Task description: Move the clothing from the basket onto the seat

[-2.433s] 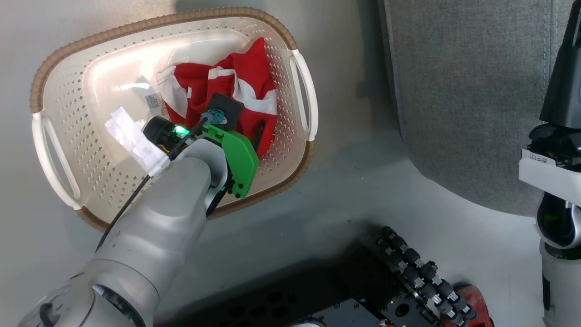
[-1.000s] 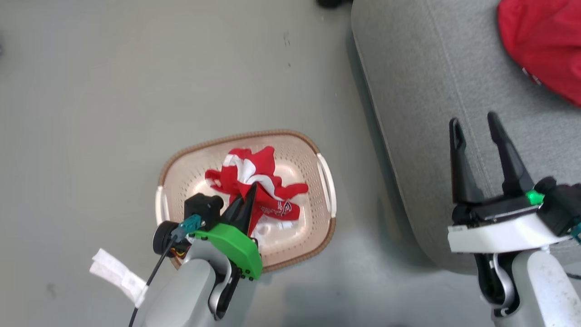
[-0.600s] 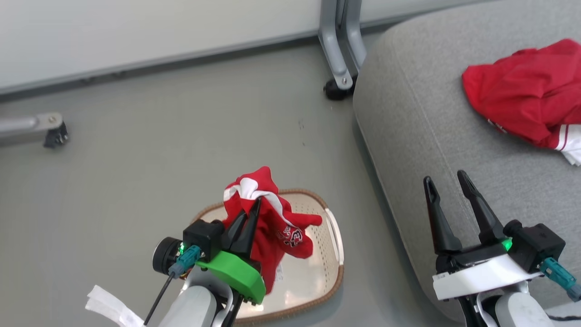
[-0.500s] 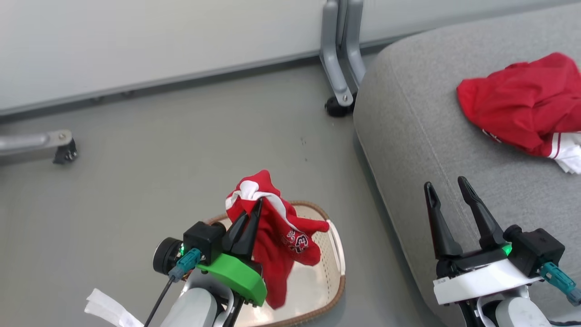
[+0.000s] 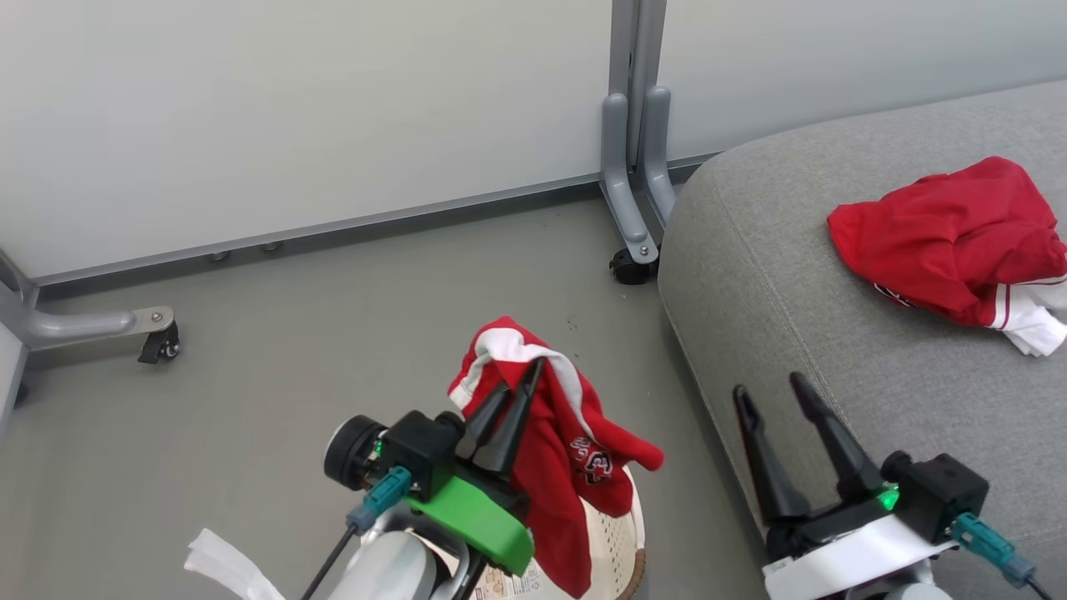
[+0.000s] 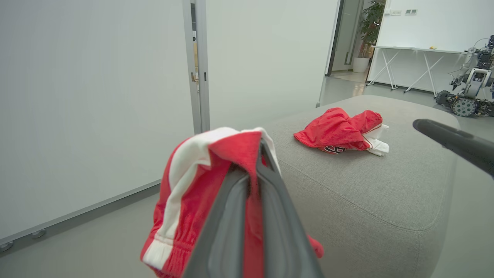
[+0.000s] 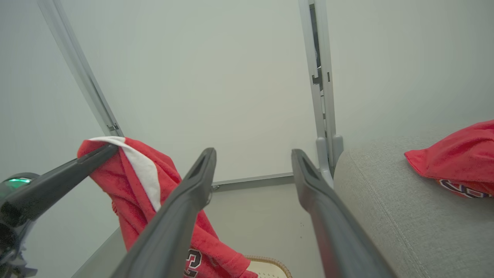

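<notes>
Left gripper (image 5: 523,375): fingers clamped tight on a red, white-striped garment (image 5: 567,475), which hangs in the air directly above the basket (image 5: 615,546). Right gripper (image 5: 767,385): fingers parted, holding nothing, poised over the near edge of the seat (image 5: 750,275). A second red garment (image 5: 942,229) lies crumpled on the seat.

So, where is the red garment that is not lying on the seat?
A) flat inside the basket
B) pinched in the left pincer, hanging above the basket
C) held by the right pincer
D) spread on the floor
B: the left pincer is shut on the red garment, which hangs over the basket, while the right pincer is open and holds nothing.
</notes>
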